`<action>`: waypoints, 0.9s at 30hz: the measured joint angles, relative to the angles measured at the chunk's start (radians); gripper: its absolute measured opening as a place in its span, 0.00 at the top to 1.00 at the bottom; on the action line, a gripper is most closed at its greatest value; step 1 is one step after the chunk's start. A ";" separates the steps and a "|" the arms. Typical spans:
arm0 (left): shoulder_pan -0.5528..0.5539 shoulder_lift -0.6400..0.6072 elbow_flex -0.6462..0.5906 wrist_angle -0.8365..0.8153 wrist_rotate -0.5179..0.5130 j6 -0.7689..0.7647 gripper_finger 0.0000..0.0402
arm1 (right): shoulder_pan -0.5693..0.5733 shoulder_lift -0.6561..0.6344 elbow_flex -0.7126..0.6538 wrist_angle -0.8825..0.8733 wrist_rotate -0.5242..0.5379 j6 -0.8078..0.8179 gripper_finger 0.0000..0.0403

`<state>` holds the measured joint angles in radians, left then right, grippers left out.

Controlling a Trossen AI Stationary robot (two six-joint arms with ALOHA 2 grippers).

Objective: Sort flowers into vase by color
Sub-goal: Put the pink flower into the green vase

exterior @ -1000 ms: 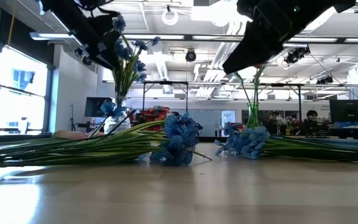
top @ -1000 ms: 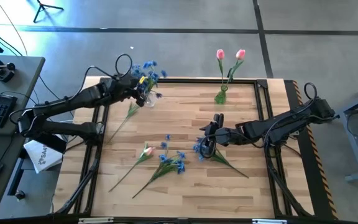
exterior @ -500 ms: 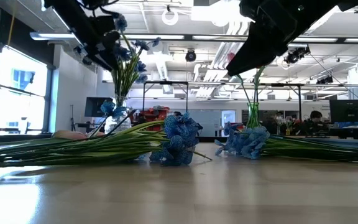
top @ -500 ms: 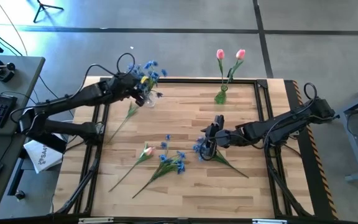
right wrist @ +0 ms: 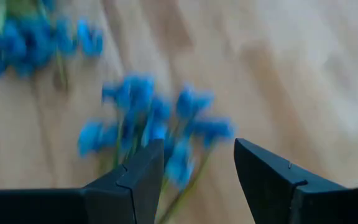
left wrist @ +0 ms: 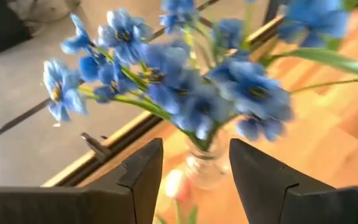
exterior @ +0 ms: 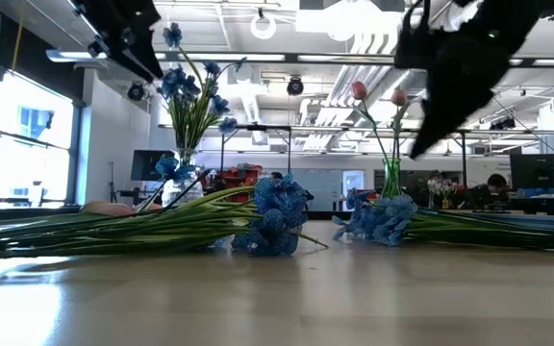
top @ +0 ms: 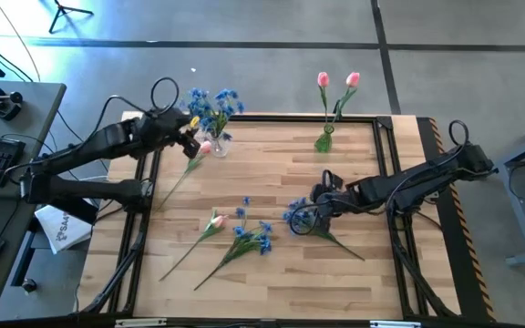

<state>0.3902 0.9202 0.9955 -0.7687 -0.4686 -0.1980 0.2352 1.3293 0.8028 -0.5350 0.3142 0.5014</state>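
Flowers: from above, blue flowers (top: 212, 102) fill one vase, pink tulips (top: 335, 82) the other, colours kept apart; more lie on the bench (top: 354, 273). Left wrist view: left end effector (left wrist: 194, 180) gapes empty beside the blues. Right wrist view: right end effector (right wrist: 197, 180) open over a loose blue stem (right wrist: 157, 124).

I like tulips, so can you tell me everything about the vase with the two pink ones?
The tulip vase is small, clear and green-tinted, probably glass. It stands upright at the table's far edge, right of the middle. Two long green stems rise from it, each topped by a closed pink bud. Neither gripper touches it; only the tabletop does.
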 joint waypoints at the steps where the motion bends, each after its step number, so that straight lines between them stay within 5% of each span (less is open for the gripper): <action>1: -0.026 -0.011 0.000 -0.012 -0.002 -0.019 0.58 | -0.004 0.000 0.000 -0.033 -0.041 0.028 0.52; 8: -0.281 -0.031 -0.006 -0.044 -0.092 -0.134 0.59 | 0.013 0.011 -0.001 -0.100 -0.293 0.071 0.52; 14: -0.496 -0.030 -0.087 -0.041 -0.117 -0.273 0.59 | 0.075 0.011 -0.001 -0.075 -0.166 0.103 0.52; 17: -0.586 -0.030 -0.122 -0.050 0.007 -0.374 0.59 | 0.094 0.018 -0.001 0.079 -0.009 0.106 0.52; 21: -0.683 -0.027 -0.140 -0.074 0.313 -0.545 0.59 | 0.101 0.019 -0.001 0.270 0.018 -0.075 0.52; 27: -0.850 0.046 -0.255 -0.030 0.388 -0.877 0.60 | 0.066 0.036 0.000 0.353 0.042 -0.211 0.52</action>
<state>-0.4597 0.9658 0.7407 -0.7990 -0.0802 -1.0752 0.3014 1.3653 0.8028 -0.1819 0.3559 0.2900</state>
